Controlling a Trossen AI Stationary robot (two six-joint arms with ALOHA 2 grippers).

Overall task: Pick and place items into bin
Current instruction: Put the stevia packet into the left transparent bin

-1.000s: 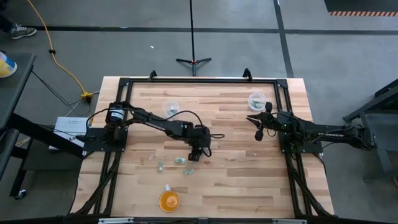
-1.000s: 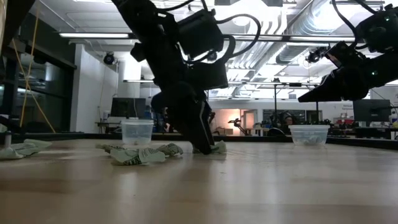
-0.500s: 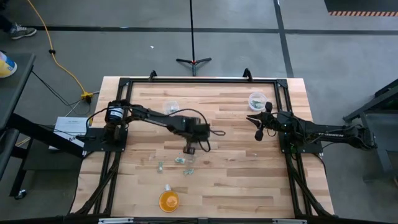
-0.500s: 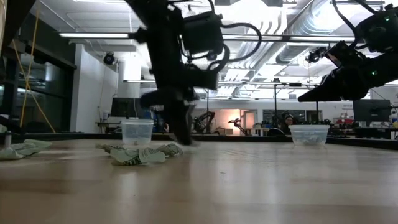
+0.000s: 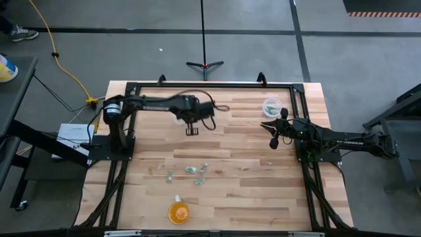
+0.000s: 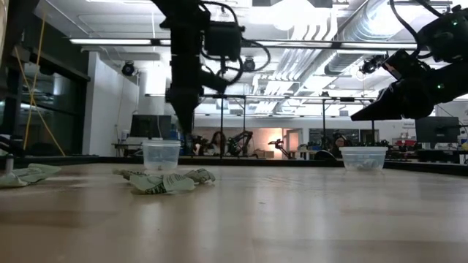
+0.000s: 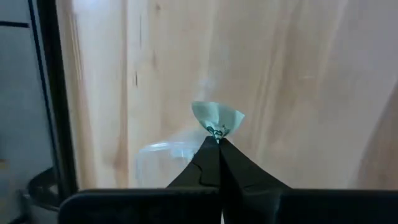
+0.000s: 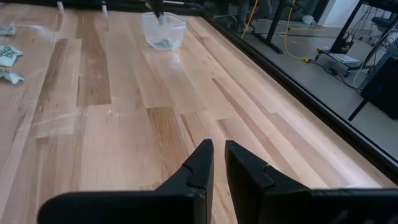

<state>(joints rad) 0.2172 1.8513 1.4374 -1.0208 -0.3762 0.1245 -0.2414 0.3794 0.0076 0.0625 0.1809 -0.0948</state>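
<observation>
My left gripper (image 7: 218, 140) is shut on one pale-green item (image 7: 217, 117). It hangs high over the table's far left part, above and just beside a clear cup (image 6: 161, 154). In the high view this gripper (image 5: 192, 131) stands a little right of that cup. Several more items (image 5: 190, 169) lie loose on the wood near the table's middle. My right gripper (image 8: 217, 163) waits at the table's right side, near a second clear cup (image 5: 272, 105). Its fingers are all but together, with nothing between them. My left gripper pinches the item's narrow gathered part (image 7: 217, 133) between its two fingertips. The fan-shaped wrapper end (image 7: 219, 116) sticks out past the tips. The fingers point down from above. The item is lifted clear of the table, well above the cup's rim.
An orange round cup (image 5: 178, 212) stands near the table's front edge. Both clear cups hold a few pieces. A black frame (image 5: 210, 85) runs along the table's edges. Bare wood lies between the two arms.
My left gripper has shut on an item down among the loose pieces and lifted it clear. It has carried the item up and toward the table's far left, stopping high beside the left clear cup. The other pieces lie where they were.
</observation>
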